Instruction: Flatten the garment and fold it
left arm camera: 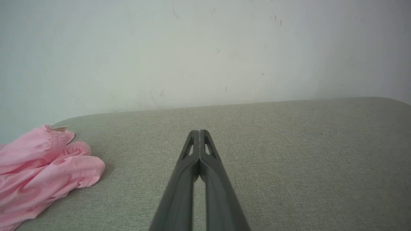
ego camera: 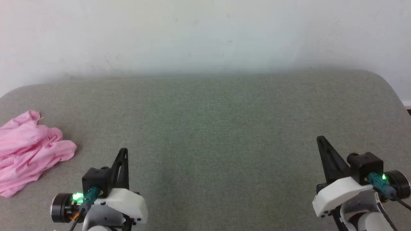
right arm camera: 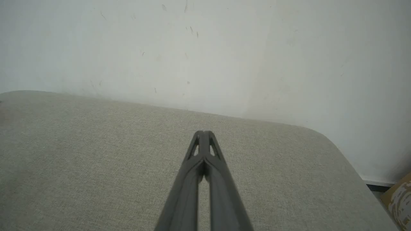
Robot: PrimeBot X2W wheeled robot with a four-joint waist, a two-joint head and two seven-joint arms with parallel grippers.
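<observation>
Garment (ego camera: 29, 152) and both tools sit toward the near side of the table (ego camera: 205, 128), which is covered in grey-green cloth.

Nearest of all, the left tool (ego camera: 123, 153) rises at the lower left of the head view. Its two dark fingers are pressed together to a single point with nothing between them, and a green light (ego camera: 77, 196) glows on the wrist behind it. The left wrist view agrees: the tips touch, only a thin slit shows lower down, and no cloth is caught.

The right tool (ego camera: 321, 141) stands at the lower right, well apart from the left one. It too is closed tight and empty, and its wrist carries a green light (ego camera: 383, 176) as well. In the right wrist view its tips meet over bare table.

A little farther out, to the left of the left tool and not touching it, the garment lies in a crumpled pink heap. It runs off the left edge of the head view. The folds are loose and bunched, not flat. At its far corner a small pale tag (left arm camera: 61, 129) sticks up beside a strip of gathered ribbing (left arm camera: 59, 138).

Beyond that the table stretches bare to its far edge, where the corners are rounded. Behind it stands a pale wall (ego camera: 205, 32) with a few faint scuffs. Past the far right corner, in the right wrist view, a brown patterned thing (right arm camera: 399, 199) shows low down; I cannot tell what it is.
</observation>
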